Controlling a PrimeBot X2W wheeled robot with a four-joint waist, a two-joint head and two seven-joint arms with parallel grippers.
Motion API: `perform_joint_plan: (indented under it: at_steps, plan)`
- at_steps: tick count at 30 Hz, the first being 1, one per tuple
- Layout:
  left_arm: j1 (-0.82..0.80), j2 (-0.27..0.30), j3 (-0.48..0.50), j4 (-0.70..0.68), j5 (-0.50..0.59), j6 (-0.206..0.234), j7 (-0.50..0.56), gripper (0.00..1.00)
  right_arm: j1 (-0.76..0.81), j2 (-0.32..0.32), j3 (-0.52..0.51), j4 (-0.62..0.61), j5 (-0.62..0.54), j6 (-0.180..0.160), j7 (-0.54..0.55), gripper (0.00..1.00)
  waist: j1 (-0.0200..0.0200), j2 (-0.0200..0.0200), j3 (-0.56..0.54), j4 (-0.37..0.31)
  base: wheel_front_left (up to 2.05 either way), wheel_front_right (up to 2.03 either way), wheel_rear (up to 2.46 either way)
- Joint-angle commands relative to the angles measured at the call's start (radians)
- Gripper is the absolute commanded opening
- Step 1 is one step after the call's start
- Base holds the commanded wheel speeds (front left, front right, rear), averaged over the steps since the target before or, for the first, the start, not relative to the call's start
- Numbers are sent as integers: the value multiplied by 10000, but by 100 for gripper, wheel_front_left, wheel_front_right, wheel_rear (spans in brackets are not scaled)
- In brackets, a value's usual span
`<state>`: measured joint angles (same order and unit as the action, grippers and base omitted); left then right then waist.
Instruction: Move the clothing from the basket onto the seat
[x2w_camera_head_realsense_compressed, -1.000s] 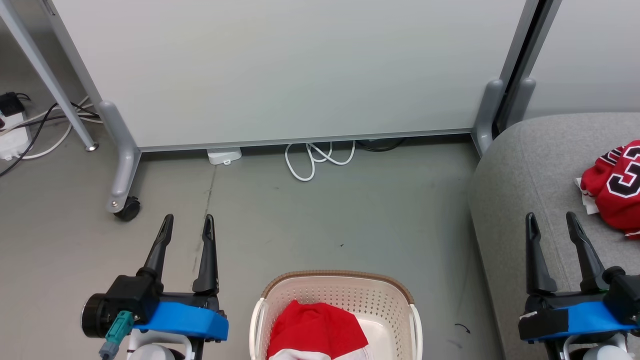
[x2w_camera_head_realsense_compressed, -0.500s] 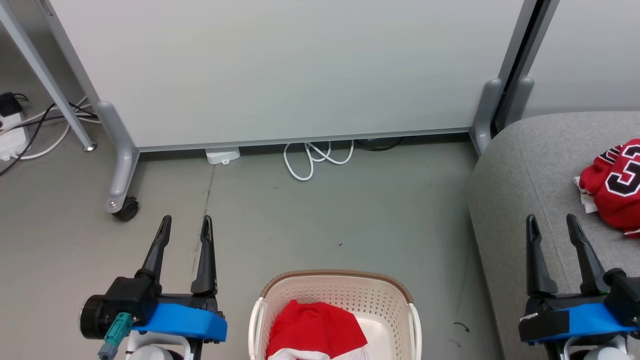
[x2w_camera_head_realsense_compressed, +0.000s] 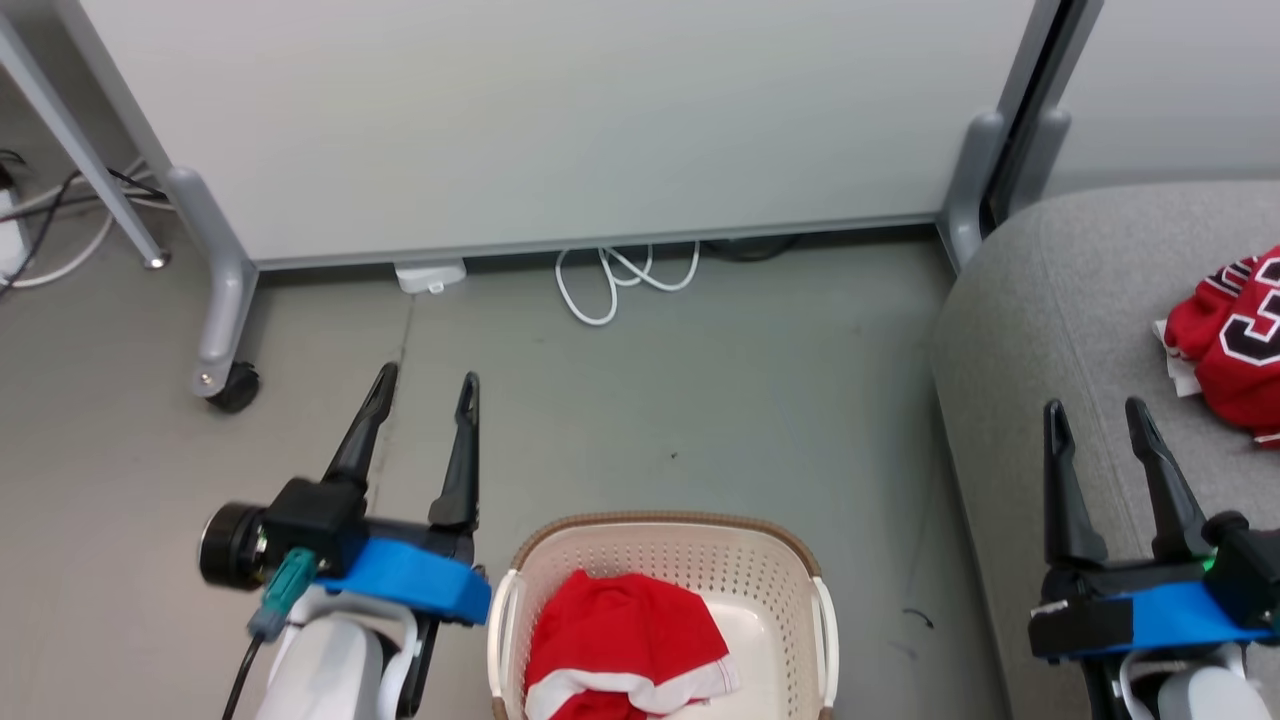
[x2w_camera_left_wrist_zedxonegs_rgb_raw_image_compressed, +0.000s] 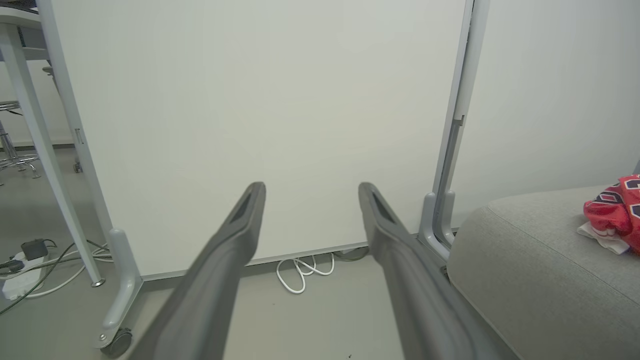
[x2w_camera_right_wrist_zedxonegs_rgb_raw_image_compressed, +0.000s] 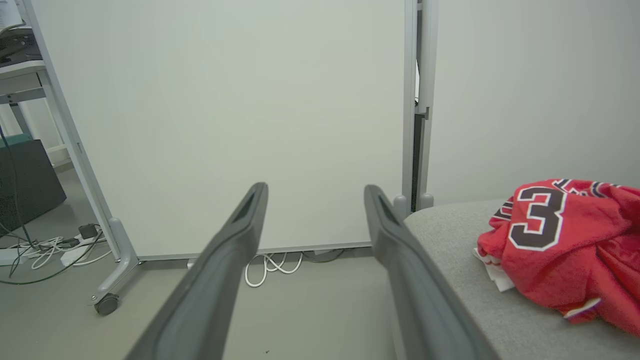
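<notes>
Step in hand: between transfers, by my judgement; one piece is already across and one is left to fetch.
Jersey (x2w_camera_head_realsense_compressed: 1230, 345): red with a black numeral, bunched on the seat (x2w_camera_head_realsense_compressed: 1060, 330) at the far right.
Red garment (x2w_camera_head_realsense_compressed: 620, 625): crumpled, white trim showing, inside the basket (x2w_camera_head_realsense_compressed: 660, 522) on the floor (x2w_camera_head_realsense_compressed: 700, 400), near and centre.
Left gripper (x2w_camera_head_realsense_compressed: 428, 378): released, fingers spread and holding nothing, above the floor just left of the basket.
Right gripper (x2w_camera_head_realsense_compressed: 1092, 408): released and empty, over the seat's near left edge.
Next move: probably a gripper tips down into the basket, pinches a raised fold, lifts clear of the rim, then swings right onto the seat.
</notes>
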<state>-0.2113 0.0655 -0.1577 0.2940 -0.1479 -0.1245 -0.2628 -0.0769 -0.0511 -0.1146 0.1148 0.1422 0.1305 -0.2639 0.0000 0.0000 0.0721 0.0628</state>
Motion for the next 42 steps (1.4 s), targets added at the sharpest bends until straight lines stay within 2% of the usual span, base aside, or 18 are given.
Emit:
perform_joint_plan:
  at_steps: [1, 9, 17, 31, 37, 42]
  plan:
    - [-275, 118, -120, 86, 85, -67, -28, 100, -209, 11, 34, -61, -40, 5, -7, 100, 0, 0, 212, -118, 0, 0, 0]
    - [-1992, 760, -1931, 1663, -84, -58, -28, 100, -1073, 10, 245, -331, -131, 5, -7, 100, 0, 0, 1499, -484, 0, 0, 0]
    - [-3578, 979, -3613, 3773, -38, -58, -28, 100, -1822, 7, 341, -512, -176, 5, -7, 100, 0, 0, 2790, -800, 0, 0, 0]
    - [-5695, 623, -6464, 7427, -67, -58, -1, 100, -3140, 6, 612, -833, -174, 5, -7, 100, 0, 0, 4852, -1260, 0, 0, 0]
    - [-6508, 465, -7669, 8669, 31, -58, 349, 100, -3721, 7, 791, -987, -154, 5, -7, 100, 0, 0, 5850, -1472, 0, 0, 0]
    - [-7149, 460, -8587, 9404, 322, -58, 1065, 100, -4209, 7, 960, -1165, -139, 5, -8, 100, 0, 0, 6675, -1670, 0, 0, 0]
